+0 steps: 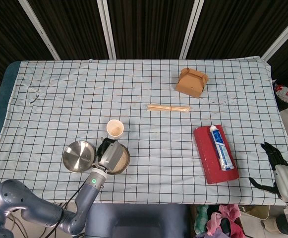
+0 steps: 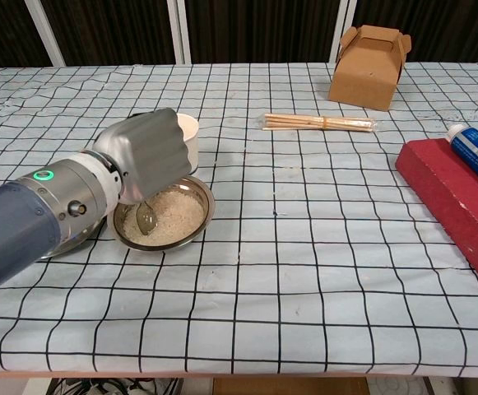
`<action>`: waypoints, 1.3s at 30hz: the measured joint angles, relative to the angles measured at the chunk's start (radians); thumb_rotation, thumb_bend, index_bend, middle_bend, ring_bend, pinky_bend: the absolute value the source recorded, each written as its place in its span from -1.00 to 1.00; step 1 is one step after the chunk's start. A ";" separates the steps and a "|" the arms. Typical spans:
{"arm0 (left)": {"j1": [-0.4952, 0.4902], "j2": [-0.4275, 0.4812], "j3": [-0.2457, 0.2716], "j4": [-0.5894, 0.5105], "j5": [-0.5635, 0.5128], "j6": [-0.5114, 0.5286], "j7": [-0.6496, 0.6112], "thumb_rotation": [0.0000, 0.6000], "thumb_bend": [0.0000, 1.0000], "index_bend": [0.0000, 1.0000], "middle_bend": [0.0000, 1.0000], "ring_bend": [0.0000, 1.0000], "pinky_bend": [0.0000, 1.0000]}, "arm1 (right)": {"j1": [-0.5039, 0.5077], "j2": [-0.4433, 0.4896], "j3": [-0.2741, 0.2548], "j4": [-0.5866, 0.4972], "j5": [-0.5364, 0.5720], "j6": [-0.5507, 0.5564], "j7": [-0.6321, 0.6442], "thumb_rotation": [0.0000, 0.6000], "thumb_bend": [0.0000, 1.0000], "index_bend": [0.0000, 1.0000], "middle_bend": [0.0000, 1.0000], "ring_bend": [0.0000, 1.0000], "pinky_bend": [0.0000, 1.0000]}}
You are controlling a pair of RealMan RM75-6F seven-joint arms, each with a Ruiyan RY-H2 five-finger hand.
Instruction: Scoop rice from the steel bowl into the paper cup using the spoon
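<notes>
A steel bowl (image 2: 191, 225) (image 1: 125, 159) of white rice stands near the table's front left. My left hand (image 2: 149, 154) (image 1: 108, 153) hovers over its left half and grips a metal spoon (image 2: 146, 217), whose bowl dips onto the rice. Just behind the hand stands the white paper cup (image 2: 188, 133) (image 1: 115, 129), upright, with some rice showing inside in the head view. My right hand (image 1: 276, 159) hangs off the table's right front corner, fingers spread, holding nothing.
A steel lid (image 1: 77, 156) lies left of the bowl. Wooden chopsticks (image 2: 319, 123) and a brown paper box (image 2: 368, 56) sit further back. A red box (image 2: 457, 195) carrying a toothpaste tube (image 2: 476, 150) lies on the right.
</notes>
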 measured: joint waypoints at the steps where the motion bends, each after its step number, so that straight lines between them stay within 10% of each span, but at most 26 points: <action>1: 0.002 -0.006 0.000 0.004 0.000 0.004 0.003 1.00 -0.04 0.58 1.00 1.00 1.00 | 0.000 0.000 0.000 0.000 0.000 0.000 0.001 1.00 -0.68 -1.00 -1.00 -1.00 -0.65; 39: 0.105 -0.200 -0.125 0.167 0.075 0.070 -0.133 1.00 -0.01 0.60 1.00 1.00 1.00 | -0.003 0.000 0.001 0.000 -0.002 0.004 0.012 1.00 -0.67 -1.00 -1.00 -1.00 -0.65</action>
